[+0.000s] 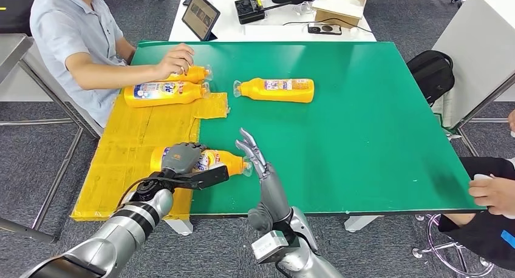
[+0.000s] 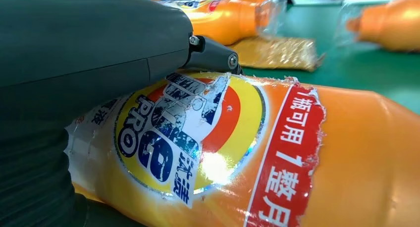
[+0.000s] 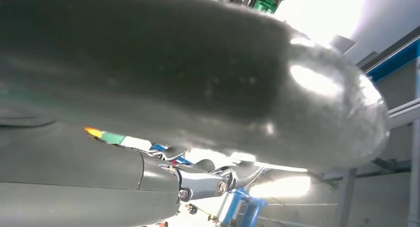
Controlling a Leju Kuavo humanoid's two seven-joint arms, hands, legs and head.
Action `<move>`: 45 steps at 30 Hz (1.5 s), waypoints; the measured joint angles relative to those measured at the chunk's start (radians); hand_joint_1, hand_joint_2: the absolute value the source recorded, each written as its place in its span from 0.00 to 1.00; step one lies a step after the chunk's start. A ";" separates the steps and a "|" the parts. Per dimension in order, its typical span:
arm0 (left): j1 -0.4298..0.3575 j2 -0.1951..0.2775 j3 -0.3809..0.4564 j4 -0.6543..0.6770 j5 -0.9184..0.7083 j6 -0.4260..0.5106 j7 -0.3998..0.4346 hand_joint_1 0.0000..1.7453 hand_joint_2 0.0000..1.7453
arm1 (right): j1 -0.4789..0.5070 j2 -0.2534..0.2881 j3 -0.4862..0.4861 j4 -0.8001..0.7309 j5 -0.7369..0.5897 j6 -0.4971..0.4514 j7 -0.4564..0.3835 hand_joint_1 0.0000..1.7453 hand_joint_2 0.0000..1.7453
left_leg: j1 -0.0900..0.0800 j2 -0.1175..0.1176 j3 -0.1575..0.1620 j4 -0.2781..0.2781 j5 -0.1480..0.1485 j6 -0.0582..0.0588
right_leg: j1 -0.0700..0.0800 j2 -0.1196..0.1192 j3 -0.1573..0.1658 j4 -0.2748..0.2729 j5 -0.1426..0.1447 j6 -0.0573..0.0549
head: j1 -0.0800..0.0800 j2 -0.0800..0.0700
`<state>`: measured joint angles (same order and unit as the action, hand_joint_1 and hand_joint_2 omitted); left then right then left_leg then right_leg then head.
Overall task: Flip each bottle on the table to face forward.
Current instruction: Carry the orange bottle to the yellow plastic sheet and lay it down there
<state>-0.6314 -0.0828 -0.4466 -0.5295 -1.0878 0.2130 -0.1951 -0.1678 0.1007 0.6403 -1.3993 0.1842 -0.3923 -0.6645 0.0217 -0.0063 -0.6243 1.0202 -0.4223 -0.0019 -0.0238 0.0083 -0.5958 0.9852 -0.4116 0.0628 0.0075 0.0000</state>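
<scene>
Bottle (image 1: 203,161), orange plastic and lying on its side at the near edge of the green table (image 1: 376,120), sits under the robot's left hand (image 1: 181,156), whose dark fingers curl over its body. The right hand (image 1: 254,153) stands just beside the bottle's clear cap end, fingers spread and holding nothing. Two more bottles (image 1: 163,93) lie farther back on the table's left side, where a person's hand (image 1: 176,59) rests on one; a fourth (image 1: 276,89) lies farther back, near the table's middle.

Judging by its smooth, glossy shell, the bottle looks rigid but slippery, and likely to roll if nudged; whether it is full or empty cannot be told, so its weight stays uncertain. The broad middle, where the label gives some texture, seems the surest place to take hold, rather than the narrow neck.

Seen from the head, the picture gives the layout: the bottle half on the yellow mat (image 1: 139,162), half on the green. From the left wrist comes what that view cannot offer: the bottle's label (image 2: 188,138) facing outward, scuffed and peeling at its edges, with a red strip of Chinese characters beside it. At the right wrist, the hand's own grey cover blocks any sight of the bottle.
</scene>
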 joint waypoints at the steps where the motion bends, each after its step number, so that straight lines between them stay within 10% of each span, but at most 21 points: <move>1: -0.004 -0.001 -0.003 0.006 -0.001 -0.001 0.011 0.26 1.00 | 0.003 0.000 -0.005 0.001 0.000 0.003 0.000 0.00 0.00 | 0.000 0.000 0.000 0.000 0.000 0.000 | 0.000 0.000 0.000 0.000 0.000 0.000 | 0.000 0.000; 7: -0.018 -0.011 -0.005 0.029 0.005 -0.017 0.030 0.00 1.00 | 0.013 0.000 -0.028 0.005 -0.001 0.014 0.000 0.00 0.00 | 0.000 0.000 0.001 0.000 0.000 0.000 | 0.000 0.000 0.001 0.000 0.000 0.000 | 0.000 0.000; 16: -0.050 -0.023 0.015 0.042 0.121 -0.177 -0.033 0.00 1.00 | 0.016 0.000 -0.055 0.023 -0.003 0.022 0.000 0.00 0.00 | 0.000 -0.003 0.003 0.000 0.000 0.000 | 0.000 -0.002 0.005 0.000 0.000 0.000 | 0.000 0.000; 28: 0.068 -0.027 0.166 -0.171 0.709 -0.523 -0.368 0.00 1.00 | 0.015 -0.001 -0.056 0.037 -0.054 0.006 0.000 0.00 0.00 | 0.000 -0.002 0.003 0.000 0.000 0.000 | 0.000 -0.002 0.004 0.000 0.000 0.000 | 0.000 0.000; 42: 0.304 -0.080 0.241 -0.819 0.931 -0.073 -0.483 0.00 1.00 | 0.020 -0.008 -0.044 0.037 -0.021 -0.032 0.000 0.00 0.00 | 0.000 -0.003 -0.003 0.000 0.000 0.000 | 0.000 -0.002 -0.001 0.000 -0.001 0.000 | 0.000 0.000; 45: 0.348 -0.088 0.235 -0.934 1.017 0.022 -0.492 0.00 1.00 | 0.016 -0.011 -0.045 0.056 0.012 -0.076 0.001 0.00 0.75 | 0.000 -0.002 -0.002 0.000 0.000 0.000 | 0.000 -0.001 -0.001 0.000 -0.001 0.000 | 0.000 0.000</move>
<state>-0.2835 -0.1704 -0.2115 -1.4640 -0.0709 0.2345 -0.6872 -0.1521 0.0896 0.5958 -1.3437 0.1966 -0.4679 -0.6639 0.0216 -0.0087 -0.6267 1.0201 -0.4226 -0.0018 -0.0239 0.0069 -0.5968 0.9849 -0.4122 0.0631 0.0075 0.0000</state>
